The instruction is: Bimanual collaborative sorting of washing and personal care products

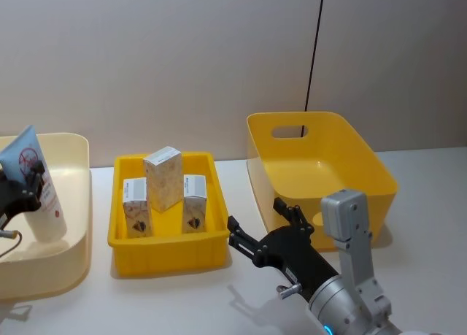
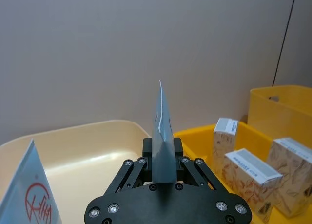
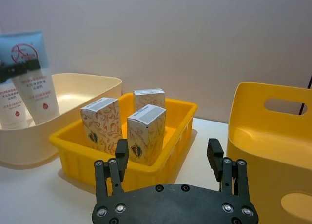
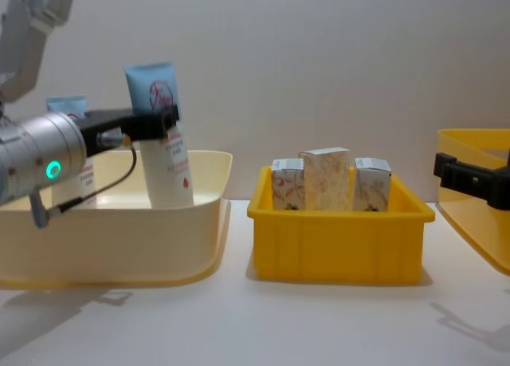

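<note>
step in hand looks like picking up a tube. the left gripper (image 4: 151, 125) is clamped on the pale-blue tube (image 4: 169, 175) just below its blue crimped end, holding it upright w/ the lower end down inside the cream bin (image 4: 119, 230), near the bin's right wall. can't tell if the tube's foot touches the bin floor, since the wall hides it. a second tube (image 4: 67, 106) stands farther left in the same bin, behind the arm.

the three cartons (image 1: 162, 178) stand upright in the small yellow tray (image 4: 335, 242), mid table, apart from both grippers. the right gripper (image 1: 255, 214) hovers low w/ jaws spread wide and nothing btwn them, in front of the gap btwn the tray and the big yellow bin (image 1: 321, 117) (the one w/ a handle cut-out in its far wall).

next move, as i judge it: the left keeps its grip and lifts the tube clear of the bin w/o knocking its neighbour. the right prob. reaches over the tray's front wall for the nearest carton.
</note>
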Motion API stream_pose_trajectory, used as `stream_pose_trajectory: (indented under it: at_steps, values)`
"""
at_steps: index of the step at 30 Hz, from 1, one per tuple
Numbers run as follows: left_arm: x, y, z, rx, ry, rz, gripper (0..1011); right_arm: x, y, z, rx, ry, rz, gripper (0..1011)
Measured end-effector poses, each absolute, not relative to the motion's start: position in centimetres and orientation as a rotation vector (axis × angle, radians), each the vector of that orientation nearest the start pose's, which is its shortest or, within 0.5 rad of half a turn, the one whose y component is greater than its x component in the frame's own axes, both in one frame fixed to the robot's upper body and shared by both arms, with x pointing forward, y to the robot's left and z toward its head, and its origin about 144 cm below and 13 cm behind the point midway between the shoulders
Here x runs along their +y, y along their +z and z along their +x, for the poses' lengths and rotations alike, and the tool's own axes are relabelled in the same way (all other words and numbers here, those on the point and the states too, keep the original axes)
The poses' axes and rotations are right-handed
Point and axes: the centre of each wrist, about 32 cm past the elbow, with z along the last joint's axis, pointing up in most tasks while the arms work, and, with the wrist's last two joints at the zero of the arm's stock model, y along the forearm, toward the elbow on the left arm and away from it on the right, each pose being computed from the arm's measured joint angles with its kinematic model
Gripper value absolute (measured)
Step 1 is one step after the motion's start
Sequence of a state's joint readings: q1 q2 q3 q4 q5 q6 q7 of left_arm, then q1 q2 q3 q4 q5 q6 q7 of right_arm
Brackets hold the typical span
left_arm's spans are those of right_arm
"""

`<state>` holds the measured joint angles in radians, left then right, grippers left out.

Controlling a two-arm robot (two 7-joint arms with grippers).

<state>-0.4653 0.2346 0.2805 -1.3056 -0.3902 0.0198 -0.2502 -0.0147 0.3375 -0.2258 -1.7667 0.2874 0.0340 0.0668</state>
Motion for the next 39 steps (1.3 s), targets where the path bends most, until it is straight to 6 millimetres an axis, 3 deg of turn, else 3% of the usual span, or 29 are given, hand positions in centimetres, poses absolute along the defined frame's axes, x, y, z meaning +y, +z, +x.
stream_pose_trajectory:
  at_steps: [22,39]
  values:
    - [25.9,126.5,57.7,-0.13,0.83,-0.3,225,-23.7,118.9,44.3,-0.075,-1.229,0.026,1001]
    - [25.1,127.1,57.3,-0.136,0.573,-0.327,225,-23.7,118.9,44.3,-0.075,-1.229,0.026,1000]
